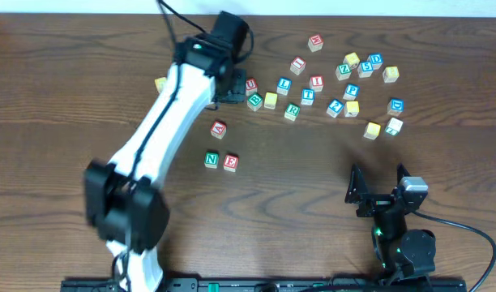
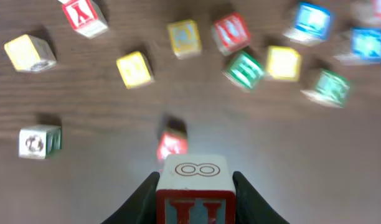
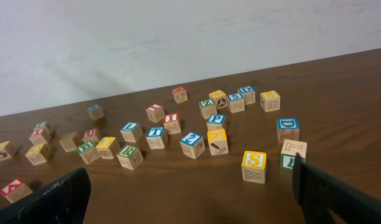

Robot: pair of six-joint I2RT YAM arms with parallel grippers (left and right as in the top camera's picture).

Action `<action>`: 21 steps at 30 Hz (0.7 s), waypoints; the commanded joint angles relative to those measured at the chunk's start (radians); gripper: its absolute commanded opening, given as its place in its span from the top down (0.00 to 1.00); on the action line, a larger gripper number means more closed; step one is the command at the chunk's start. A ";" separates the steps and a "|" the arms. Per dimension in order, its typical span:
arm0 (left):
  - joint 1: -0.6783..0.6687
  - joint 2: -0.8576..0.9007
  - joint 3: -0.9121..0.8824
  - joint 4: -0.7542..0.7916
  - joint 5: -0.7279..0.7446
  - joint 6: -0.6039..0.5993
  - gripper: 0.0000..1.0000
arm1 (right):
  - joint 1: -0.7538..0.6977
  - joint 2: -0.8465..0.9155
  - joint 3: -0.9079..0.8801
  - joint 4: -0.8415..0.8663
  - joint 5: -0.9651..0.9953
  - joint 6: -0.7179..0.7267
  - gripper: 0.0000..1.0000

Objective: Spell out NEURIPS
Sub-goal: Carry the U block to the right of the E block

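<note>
Left tool (image 2: 195, 184): pinching U cube (image 2: 193, 171).
Right tool (image 3: 193, 196): spread, empty.
N (image 1: 211, 160), E (image 1: 230, 162): nearer than left tool; free spot right of E.

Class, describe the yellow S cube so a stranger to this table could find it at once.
On the wooden table, find the scatter of letter cubes on the robot's right. The yellow S cube stands at its near edge, closest to the right gripper. The pale cube beside it has green lettering; this one shows a yellow S.
</note>
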 commanded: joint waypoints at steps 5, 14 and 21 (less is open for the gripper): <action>-0.083 -0.062 0.002 -0.195 0.122 0.136 0.92 | -0.003 -0.003 -0.001 -0.004 -0.002 0.008 0.01; -0.151 -0.062 -0.214 -0.080 0.121 0.114 0.92 | -0.003 -0.003 -0.001 -0.004 -0.002 0.008 0.01; -0.183 -0.069 -0.453 0.161 0.115 0.021 0.93 | -0.003 -0.003 -0.001 -0.004 -0.002 0.008 0.01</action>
